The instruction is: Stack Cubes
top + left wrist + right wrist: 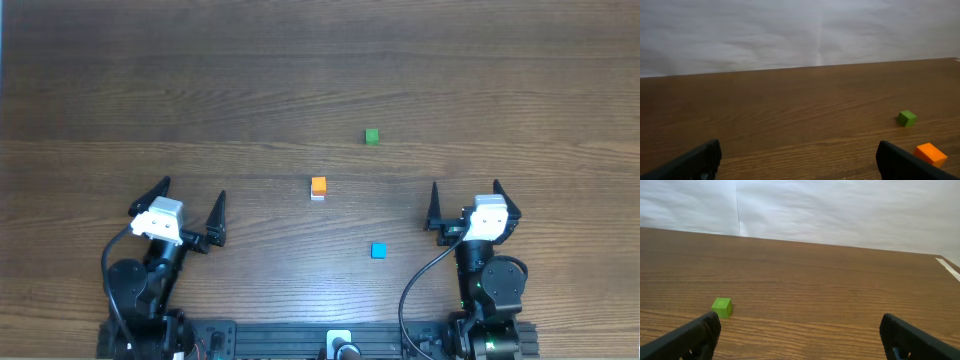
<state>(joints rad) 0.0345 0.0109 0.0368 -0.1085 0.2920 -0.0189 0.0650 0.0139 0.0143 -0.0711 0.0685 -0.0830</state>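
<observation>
Left gripper [193,190], lower left: fingers spread wide, empty. Orange cube [318,184], centre, apparently atop a white cube [318,196]; blue cube [378,250] below-right, green cube [372,136] above-right. Right gripper [465,187], lower right: wide, empty; it should straddle the blue cube squarely before closing.

Obstacles: three small cube sites, from centre frame to right of centre.
The orange cube [318,184] sits on a white cube [318,196] at centre. The green cube [372,136] lies to its upper right and the blue cube [378,250] to its lower right. All are well apart, with passable lanes of table [150,80] between. The left gripper [193,188] and right gripper [465,184], jaws spread, stand short of all three.
</observation>
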